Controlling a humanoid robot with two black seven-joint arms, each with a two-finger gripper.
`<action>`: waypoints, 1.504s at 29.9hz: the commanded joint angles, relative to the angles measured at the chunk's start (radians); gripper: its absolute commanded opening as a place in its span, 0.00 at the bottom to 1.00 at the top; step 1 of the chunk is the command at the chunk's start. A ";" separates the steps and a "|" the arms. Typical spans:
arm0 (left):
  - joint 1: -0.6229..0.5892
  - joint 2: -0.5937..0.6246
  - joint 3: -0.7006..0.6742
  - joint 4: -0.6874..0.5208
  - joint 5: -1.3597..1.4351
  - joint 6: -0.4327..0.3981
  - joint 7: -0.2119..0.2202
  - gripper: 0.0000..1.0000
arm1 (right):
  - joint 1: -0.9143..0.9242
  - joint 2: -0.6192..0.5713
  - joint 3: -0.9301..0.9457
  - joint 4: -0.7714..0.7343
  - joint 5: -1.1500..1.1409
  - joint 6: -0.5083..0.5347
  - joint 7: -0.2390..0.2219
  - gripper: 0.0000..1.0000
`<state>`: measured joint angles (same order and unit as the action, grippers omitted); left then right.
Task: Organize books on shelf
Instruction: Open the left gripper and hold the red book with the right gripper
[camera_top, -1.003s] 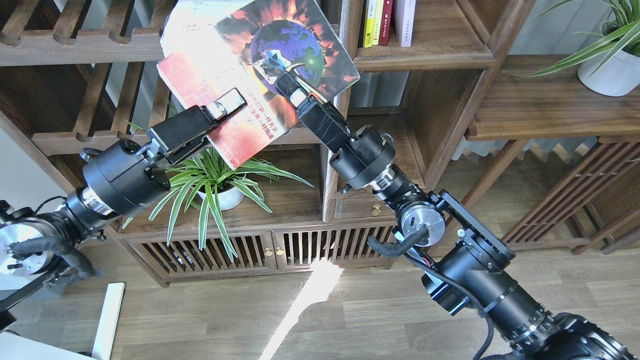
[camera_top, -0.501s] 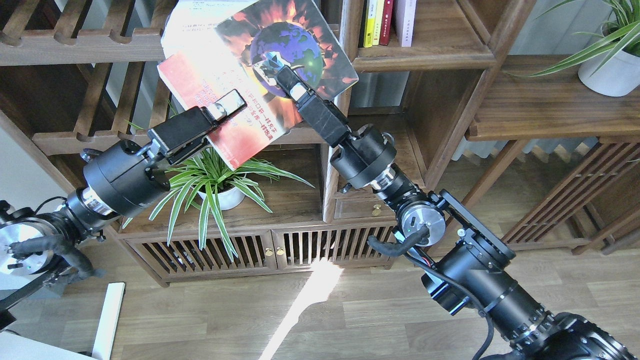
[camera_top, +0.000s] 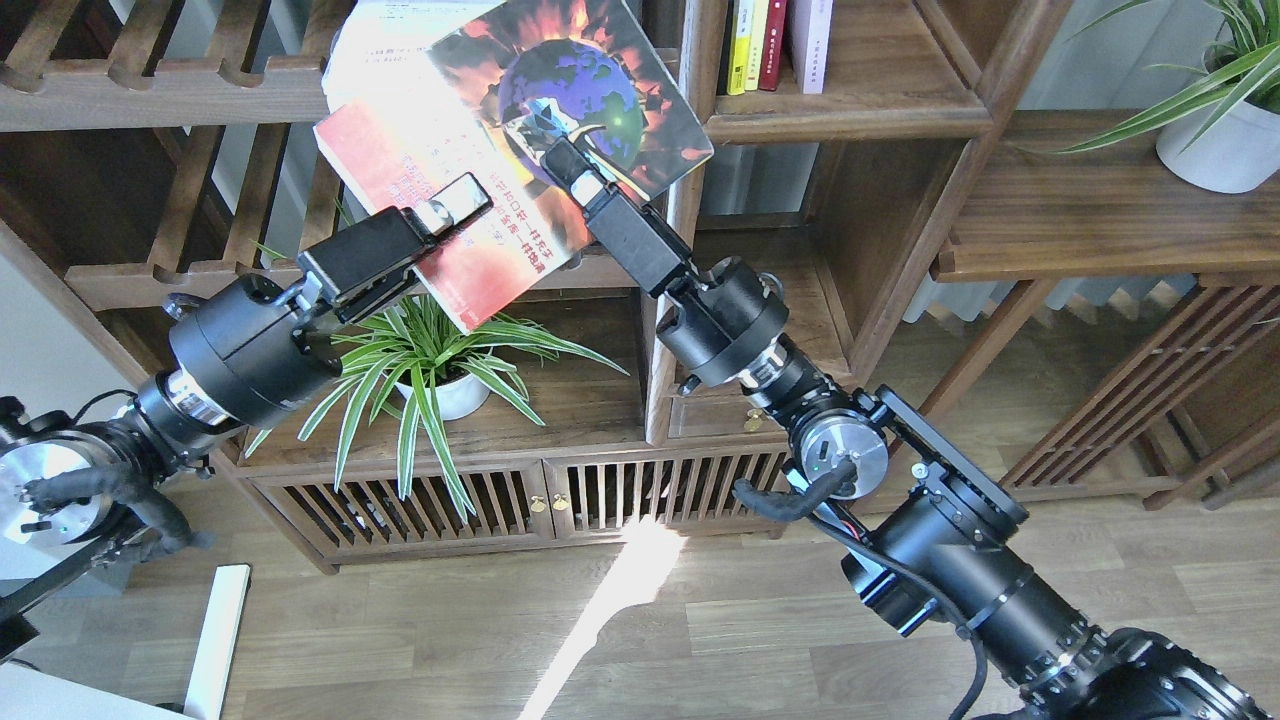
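Note:
A red-orange book (camera_top: 470, 215) with a blue globe on its cover (camera_top: 575, 85) hangs tilted in the air in front of the slatted racks. White pages (camera_top: 375, 50) show behind its top left. My left gripper (camera_top: 455, 208) is shut on the book's lower left edge. My right gripper (camera_top: 562, 160) lies over the globe cover from the lower right and looks shut on that edge; its rear finger is hidden. The shelf (camera_top: 850, 112) is the narrow dark-brown compartment at the upper right, with yellow, red and white books (camera_top: 775, 45) standing at its left side.
Slatted racks (camera_top: 150, 95) fill the upper left. A spider plant in a white pot (camera_top: 440, 385) stands on the low cabinet (camera_top: 500, 500) under the book. A second white plant pot (camera_top: 1215, 145) sits on the wide plank at right. A white board (camera_top: 215, 635) lies on the floor.
The right gripper and the globe cover have shifted slightly left and up. The left gripper has shifted very slightly with the book.

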<state>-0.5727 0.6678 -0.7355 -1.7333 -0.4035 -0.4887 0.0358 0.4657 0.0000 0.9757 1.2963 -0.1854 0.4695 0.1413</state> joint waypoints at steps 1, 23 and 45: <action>-0.001 -0.001 0.001 0.000 0.000 0.000 0.001 0.00 | 0.002 0.000 0.000 0.000 0.000 0.000 0.000 0.58; 0.002 -0.004 -0.001 0.001 0.002 0.000 0.004 0.02 | -0.002 0.000 -0.002 0.000 0.069 0.019 -0.003 0.11; 0.002 -0.007 -0.081 0.037 0.086 0.000 0.004 0.80 | -0.004 0.000 -0.002 -0.005 0.095 0.019 -0.009 0.05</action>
<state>-0.5710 0.6612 -0.8094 -1.7120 -0.3195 -0.4885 0.0403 0.4617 -0.0001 0.9740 1.2942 -0.0911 0.4882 0.1325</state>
